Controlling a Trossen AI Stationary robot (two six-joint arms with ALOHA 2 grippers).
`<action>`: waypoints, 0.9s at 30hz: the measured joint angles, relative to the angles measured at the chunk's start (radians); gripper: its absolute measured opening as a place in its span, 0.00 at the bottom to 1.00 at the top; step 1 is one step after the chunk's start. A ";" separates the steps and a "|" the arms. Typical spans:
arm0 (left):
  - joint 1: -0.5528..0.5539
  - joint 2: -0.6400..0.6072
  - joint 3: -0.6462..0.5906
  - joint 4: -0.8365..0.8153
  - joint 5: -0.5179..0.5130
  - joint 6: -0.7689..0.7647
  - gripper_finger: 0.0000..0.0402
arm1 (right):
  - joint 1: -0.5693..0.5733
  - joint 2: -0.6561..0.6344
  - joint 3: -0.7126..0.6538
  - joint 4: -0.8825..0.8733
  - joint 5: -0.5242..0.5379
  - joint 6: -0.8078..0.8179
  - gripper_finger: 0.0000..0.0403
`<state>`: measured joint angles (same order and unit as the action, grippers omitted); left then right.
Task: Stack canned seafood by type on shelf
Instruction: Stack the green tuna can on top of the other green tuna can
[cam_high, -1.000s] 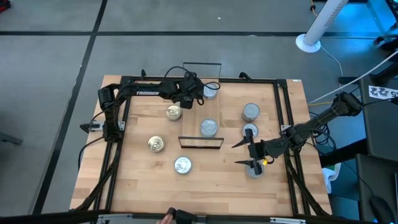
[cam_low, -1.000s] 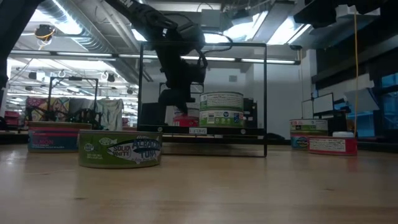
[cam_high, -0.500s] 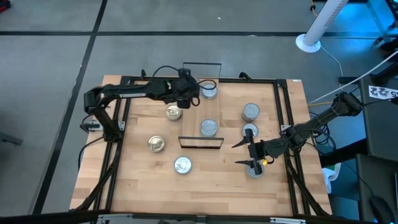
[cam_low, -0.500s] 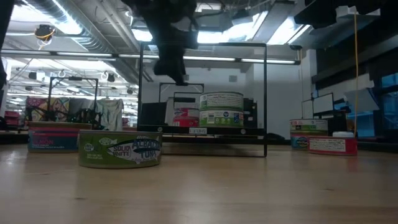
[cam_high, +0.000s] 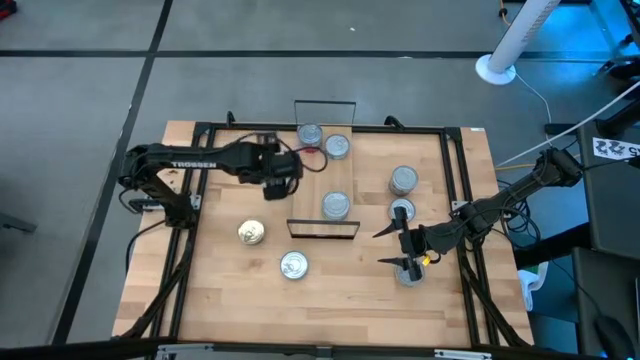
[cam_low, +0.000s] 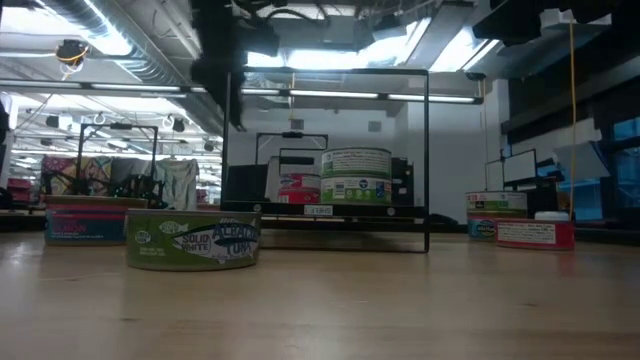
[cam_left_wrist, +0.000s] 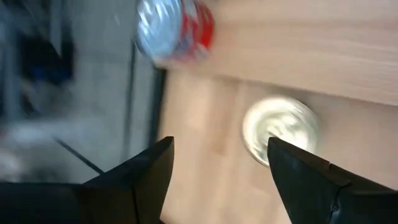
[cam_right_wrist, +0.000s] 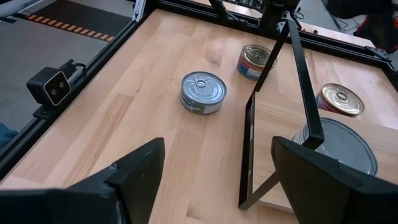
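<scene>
I see the shelf (cam_high: 322, 172) beside my left gripper (cam_high: 279, 181), on the side toward the right arm, with tins at its far end and one (cam_high: 336, 205) on its board. The left gripper hangs above a loose tin (cam_left_wrist: 279, 131), released and empty. The right gripper (cam_high: 400, 248) waits apart, fingers spread. I think a descent off centre can push this tin sideways instead of grasping it.
</scene>
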<state>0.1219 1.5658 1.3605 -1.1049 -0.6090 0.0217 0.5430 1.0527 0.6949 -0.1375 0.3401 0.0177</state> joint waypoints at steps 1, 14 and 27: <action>-0.014 0.000 0.000 -0.041 0.017 -0.075 0.63 | 0.000 0.000 0.000 0.000 0.000 0.000 0.74; -0.169 0.000 -0.019 -0.247 0.507 -0.496 0.63 | 0.000 0.000 0.000 0.002 0.000 0.000 0.74; -0.271 0.000 -0.180 -0.239 0.532 -0.606 0.56 | 0.000 0.000 0.000 0.001 -0.019 0.003 0.74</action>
<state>-0.1490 1.5658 1.1805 -1.3438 -0.0769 -0.5844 0.5426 1.0527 0.6949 -0.1365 0.3209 0.0207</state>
